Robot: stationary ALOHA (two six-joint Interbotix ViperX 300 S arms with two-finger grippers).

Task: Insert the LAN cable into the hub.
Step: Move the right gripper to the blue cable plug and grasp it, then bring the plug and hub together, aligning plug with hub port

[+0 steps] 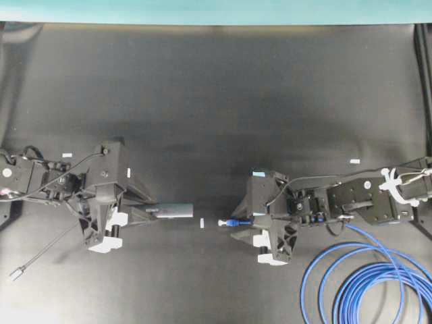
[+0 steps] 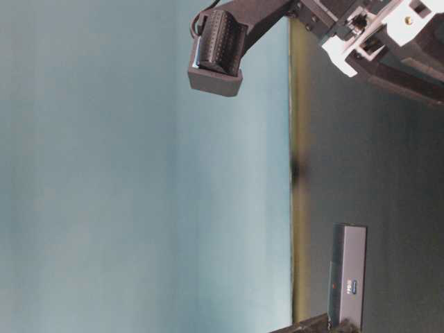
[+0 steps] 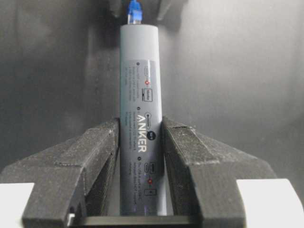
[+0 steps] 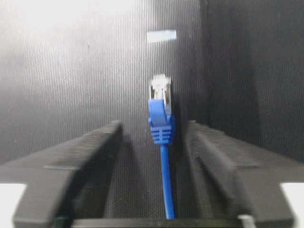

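With your left tool [image 3: 140, 161] clamping the hub [image 3: 140, 118], close your half-open right tool [image 4: 153, 142] squarely on the LAN cable [image 4: 161, 118] boot lying opposite the hub's end.

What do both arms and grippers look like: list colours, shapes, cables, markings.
The left arm and right arm are black boxy segments trailing thin black cables. The left gripper and right gripper have black, wedge-shaped, rough-textured fingers mounted on white blocks. A white clip sits on the right arm.
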